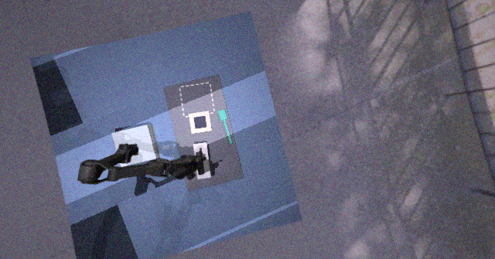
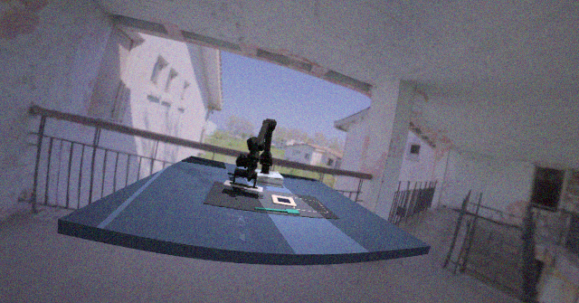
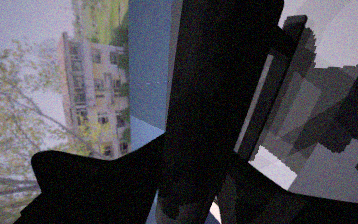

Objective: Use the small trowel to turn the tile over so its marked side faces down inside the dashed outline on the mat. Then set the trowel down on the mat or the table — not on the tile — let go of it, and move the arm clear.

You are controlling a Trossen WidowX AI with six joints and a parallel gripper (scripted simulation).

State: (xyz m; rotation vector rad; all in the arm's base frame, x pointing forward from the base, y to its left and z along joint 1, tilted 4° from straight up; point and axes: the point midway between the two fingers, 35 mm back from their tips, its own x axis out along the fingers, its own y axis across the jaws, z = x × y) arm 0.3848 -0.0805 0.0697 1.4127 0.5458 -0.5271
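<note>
My gripper (image 1: 201,161) (image 2: 245,181) (image 3: 192,138) is shut on the dark round handle of a trowel with a long pale flat blade (image 1: 206,175) (image 2: 258,189) (image 3: 275,167). The blade looks level and slightly above the near part of the mat (image 1: 232,168) (image 2: 216,200), with a shadow below it. The tile (image 1: 200,122) (image 2: 284,200) lies flat on the mat, a cream square with a dark square mark facing up. The dashed outline (image 1: 180,90) is beside the tile, on the side away from the trowel. In the wrist view the handle hides much of the fingers.
A thin teal tool (image 1: 222,115) (image 2: 291,211) with a square head lies on the mat beside the tile, near the mat's long edge. The white base block (image 1: 135,135) (image 2: 273,176) stands by the arm on the blue table (image 1: 155,73) (image 2: 181,226). Strong shadows cross the table.
</note>
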